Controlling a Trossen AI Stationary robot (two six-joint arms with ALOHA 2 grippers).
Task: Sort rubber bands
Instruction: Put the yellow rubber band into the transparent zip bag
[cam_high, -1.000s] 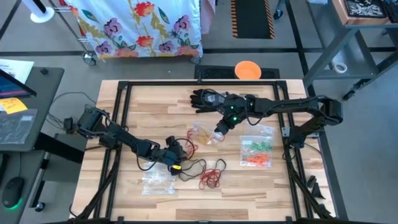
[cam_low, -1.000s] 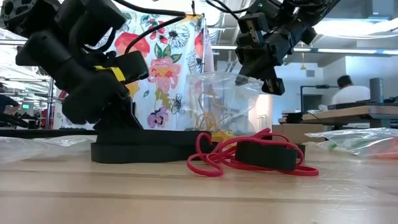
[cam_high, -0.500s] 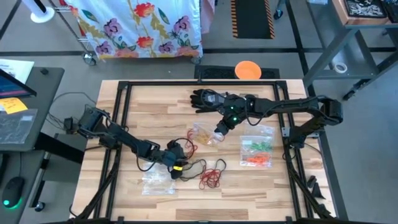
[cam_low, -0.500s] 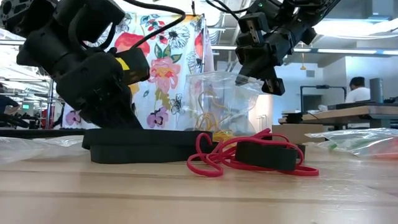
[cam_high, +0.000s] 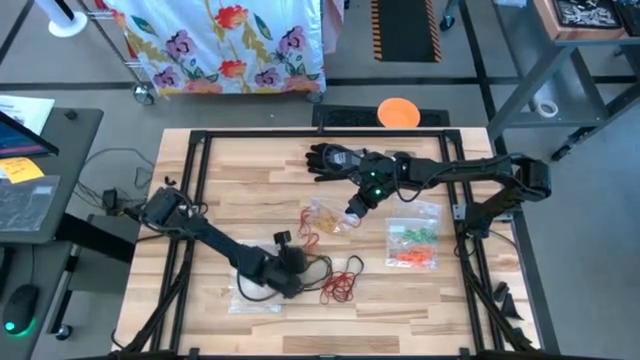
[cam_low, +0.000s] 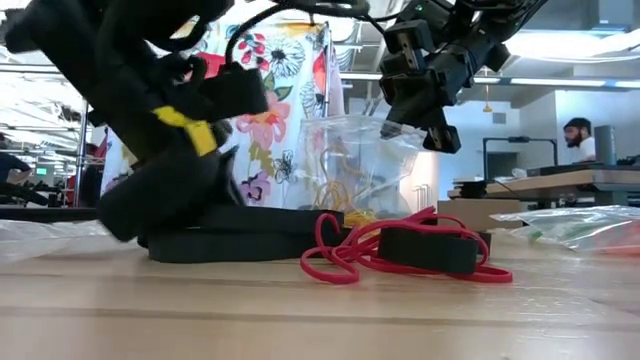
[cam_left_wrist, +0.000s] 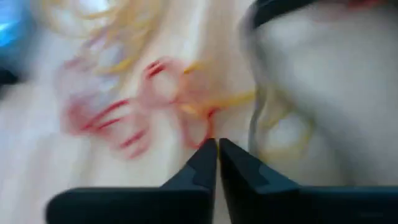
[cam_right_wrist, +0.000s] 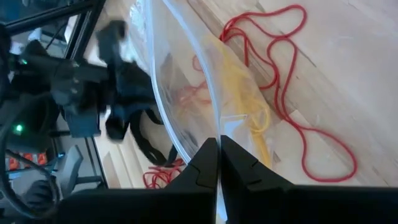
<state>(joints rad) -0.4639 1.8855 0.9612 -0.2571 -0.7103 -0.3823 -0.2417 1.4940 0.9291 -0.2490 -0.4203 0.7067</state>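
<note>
Loose rubber bands lie on the wooden table: a red tangle (cam_high: 341, 286), a black loop (cam_high: 316, 266) and thin red ones (cam_high: 307, 236). My left gripper (cam_high: 291, 272) is low over them with its fingers together; its wrist view is blurred and shows red and orange bands (cam_left_wrist: 186, 109) just ahead of the tips (cam_left_wrist: 216, 148). My right gripper (cam_high: 356, 209) is shut on a clear bag (cam_high: 330, 216) that holds yellow bands (cam_right_wrist: 245, 99). A second clear bag (cam_high: 412, 245) lies flat with green and orange bands inside. My left gripper's shut fingertips stand right at an orange-red band (cam_left_wrist: 207, 132), slanting down at the table; the blur hides whether they pinch or touch it. My right gripper pinches the clear bag's upper rim (cam_right_wrist: 212, 138) between its two fingers, slanting down from the far right. The bag hangs open below the fingers, its lower part (cam_low: 340, 205) down by the table.
A black glove (cam_high: 330, 160) lies at the far side under the right arm. A third clear bag (cam_high: 255, 292) lies near the front left. Black frame rails (cam_high: 195, 180) run along the table's edges. An orange disc (cam_high: 398, 112) lies beyond the far edge.
My left gripper has stayed almost in place, over the black and red bands, but has rolled and tipped. The right gripper and its bag have kept still.
</note>
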